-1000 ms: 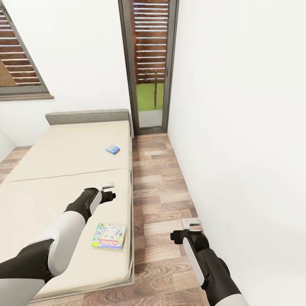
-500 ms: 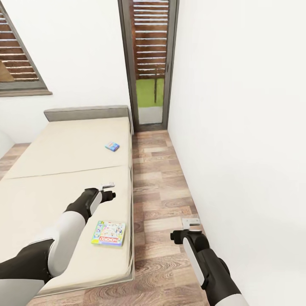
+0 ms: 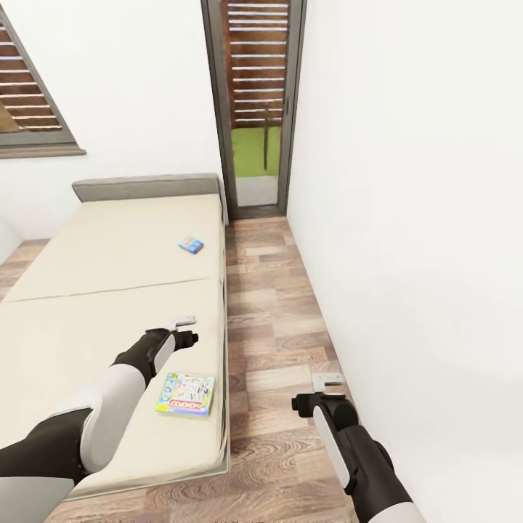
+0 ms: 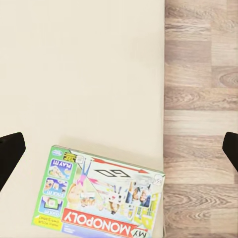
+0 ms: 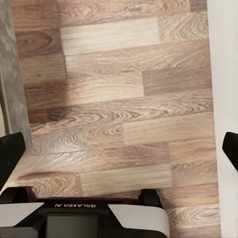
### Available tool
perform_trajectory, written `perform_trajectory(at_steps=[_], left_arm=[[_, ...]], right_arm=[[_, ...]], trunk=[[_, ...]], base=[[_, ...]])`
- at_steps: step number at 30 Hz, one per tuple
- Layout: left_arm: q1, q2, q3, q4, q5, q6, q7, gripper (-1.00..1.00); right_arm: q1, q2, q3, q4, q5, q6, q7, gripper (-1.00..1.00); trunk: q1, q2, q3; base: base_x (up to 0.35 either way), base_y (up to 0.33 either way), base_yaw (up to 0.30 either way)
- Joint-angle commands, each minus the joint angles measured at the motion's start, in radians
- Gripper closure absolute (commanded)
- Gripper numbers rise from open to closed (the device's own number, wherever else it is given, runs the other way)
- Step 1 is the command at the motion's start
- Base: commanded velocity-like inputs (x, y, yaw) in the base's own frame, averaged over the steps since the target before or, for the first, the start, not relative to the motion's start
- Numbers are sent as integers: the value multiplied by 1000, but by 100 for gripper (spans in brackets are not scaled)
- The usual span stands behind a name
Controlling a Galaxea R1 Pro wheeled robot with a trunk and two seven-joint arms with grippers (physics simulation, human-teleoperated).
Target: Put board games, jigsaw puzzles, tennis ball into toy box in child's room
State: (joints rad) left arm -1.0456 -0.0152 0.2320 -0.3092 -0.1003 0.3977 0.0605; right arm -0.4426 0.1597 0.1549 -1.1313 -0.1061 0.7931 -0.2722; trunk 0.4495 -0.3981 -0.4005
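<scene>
On the bed [image 3: 109, 290], at about 10 o'clock from the robot, two of the board games lie flat on the mattress: the Monopoly box [image 3: 186, 394] close to the bed's floor-side edge, and a small blue box [image 3: 191, 245] well beyond it toward the headboard at 12 o'clock. The toy box and table are not to be seen from this spot, so this reads as the start of a pickup at the bedside. Reaching out over the mattress, the left arm is nearly straight, wrist turned down, and the left gripper [image 3: 186, 328] hangs above the bed just past the Monopoly box's far edge; judging by its wrist view, where the Monopoly box [image 4: 99, 198] sits between and short of the two dark fingertips [image 4: 10, 156] at the picture's sides, the jaws stand wide apart and hold nothing. That pose suits a drop onto the box from above, though the box looks broad for the opening. Over the wood floor [image 3: 276, 319], at about 2 o'clock near the white wall, the right arm is bent and idle, its right gripper [image 3: 327, 381] spread apart and empty above bare planks.
</scene>
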Motion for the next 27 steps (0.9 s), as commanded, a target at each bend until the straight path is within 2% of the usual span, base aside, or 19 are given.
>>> perform_trajectory(at_steps=[1,27], left_arm=[[-1,-1,8,-1,-10,4,-1,-100],[-1,2,6,2,-10,-3,-2,-100]], right_arm=[[-1,0,2,-1,-11,3,-10,-100],[-1,0,3,1,-11,3,-8,-100]], trunk=[[0,-2,-3],[0,-2,-46]], base=[[0,0,0],[0,0,0]])
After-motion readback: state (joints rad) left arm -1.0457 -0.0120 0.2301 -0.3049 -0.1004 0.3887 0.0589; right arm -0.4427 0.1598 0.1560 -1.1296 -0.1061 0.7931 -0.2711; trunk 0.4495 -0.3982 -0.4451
